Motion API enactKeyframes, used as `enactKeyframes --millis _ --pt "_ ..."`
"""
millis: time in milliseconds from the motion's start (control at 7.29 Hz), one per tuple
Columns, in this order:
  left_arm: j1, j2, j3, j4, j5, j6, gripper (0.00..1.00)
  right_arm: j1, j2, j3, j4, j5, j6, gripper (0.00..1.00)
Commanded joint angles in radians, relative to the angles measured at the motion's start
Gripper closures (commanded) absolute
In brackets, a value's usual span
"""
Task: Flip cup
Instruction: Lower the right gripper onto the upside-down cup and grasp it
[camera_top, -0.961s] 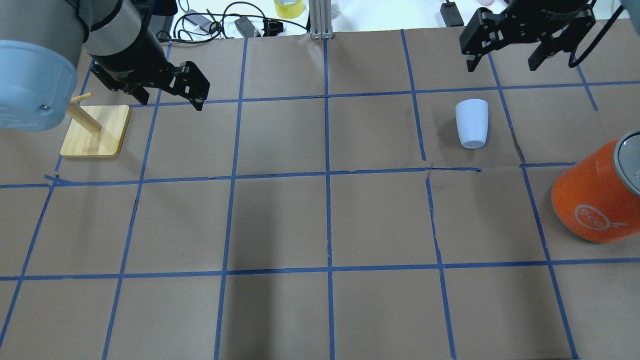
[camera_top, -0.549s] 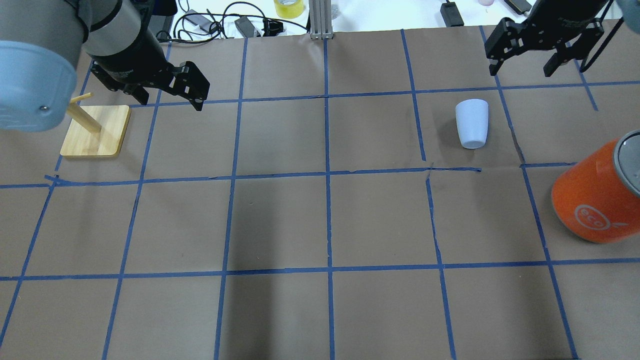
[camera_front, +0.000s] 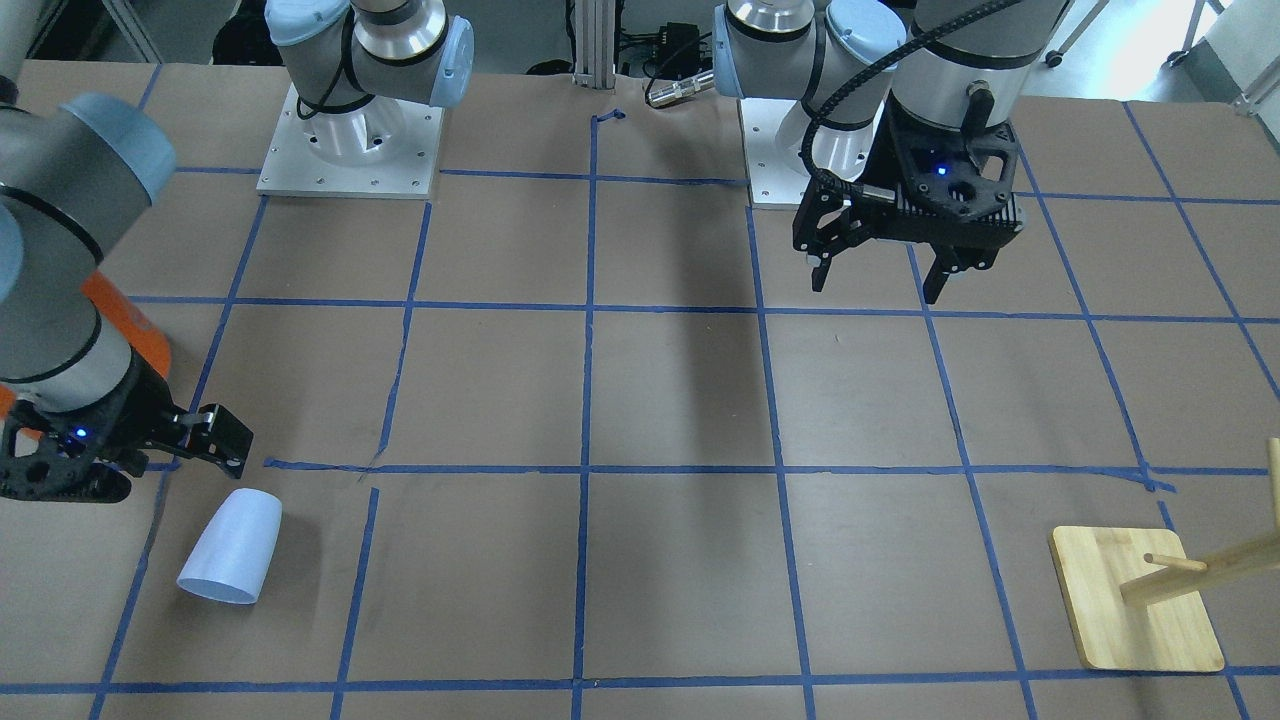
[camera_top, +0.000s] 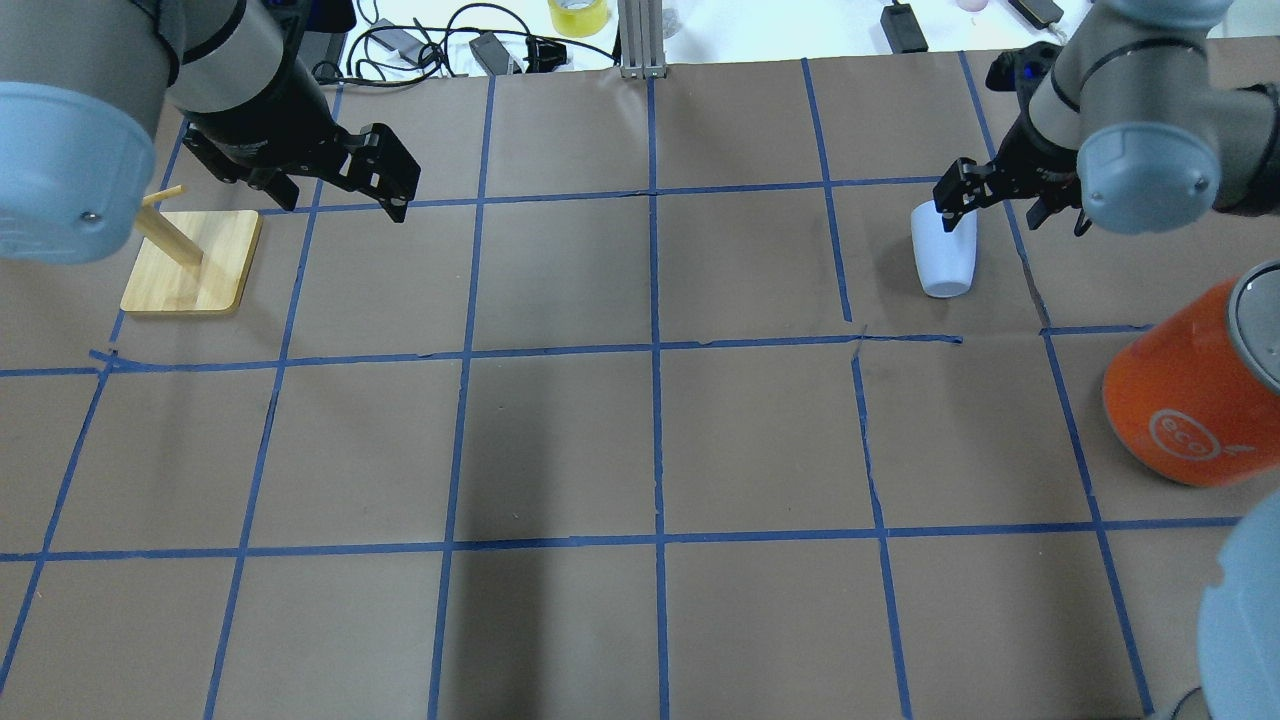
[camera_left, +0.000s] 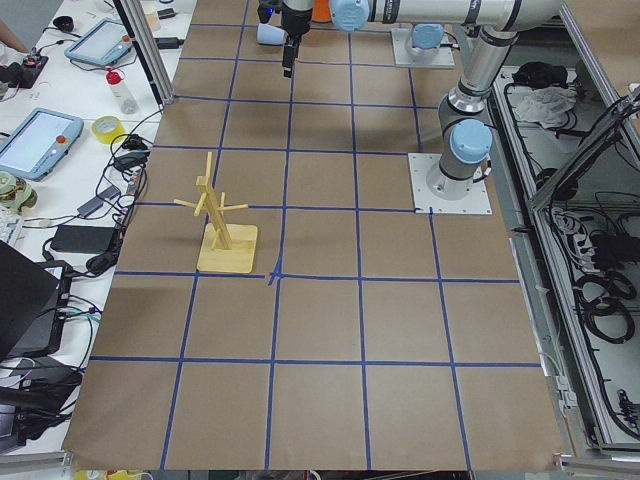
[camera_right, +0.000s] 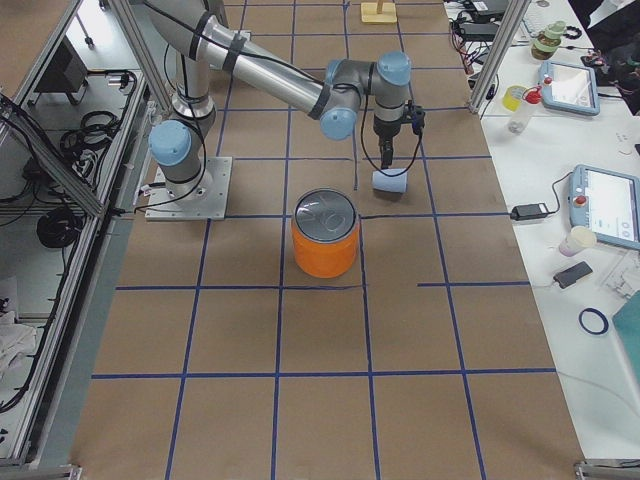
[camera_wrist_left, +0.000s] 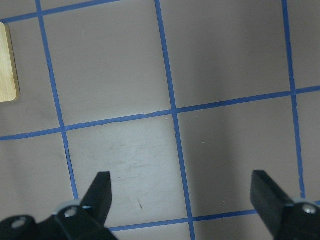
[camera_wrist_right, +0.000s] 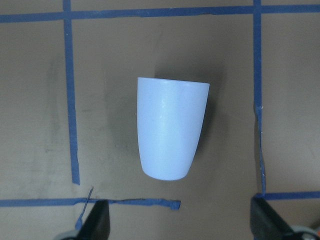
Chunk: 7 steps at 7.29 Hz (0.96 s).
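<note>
Cup lies on its side on counter, robot's R side near orange can, right gripper over it w/ jaws wide apart, empty; left gripper jaws likewise spread, empty.

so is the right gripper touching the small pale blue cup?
Apart. Right wrist view: the right gripper is open, brown paper between its fingers and the cup.

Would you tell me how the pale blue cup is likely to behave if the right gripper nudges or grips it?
The cup lies on its side, so a nudge would probably roll it, curving because it tapers. Its smooth wall may slip in the open right gripper unless squeezed squarely. It looks small and rigid, so it is likely light.
</note>
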Motion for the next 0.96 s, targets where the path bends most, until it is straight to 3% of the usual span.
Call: enactKeyframes --millis 0,275,412,686,824 --pt "0.000 0.000 0.000 0.000 0.000 0.000 0.00 -0.002 0.126 0.034 -0.171 0.005 0.002 0.01" --pt "0.000 0.000 0.000 -0.002 0.000 0.000 0.00 -0.002 0.174 0.014 -0.190 0.006 0.013 0.01" --pt "-0.001 0.000 0.000 -0.002 0.000 0.000 0.00 -0.002 0.178 0.012 -0.190 0.015 0.013 0.10" --pt "0.000 0.000 0.000 -0.001 0.000 0.000 0.00 -0.002 0.169 0.014 -0.189 0.057 0.013 0.51" --pt "-0.001 0.000 0.000 -0.002 0.000 0.000 0.00 -0.002 0.149 0.014 -0.184 0.055 0.011 0.57"
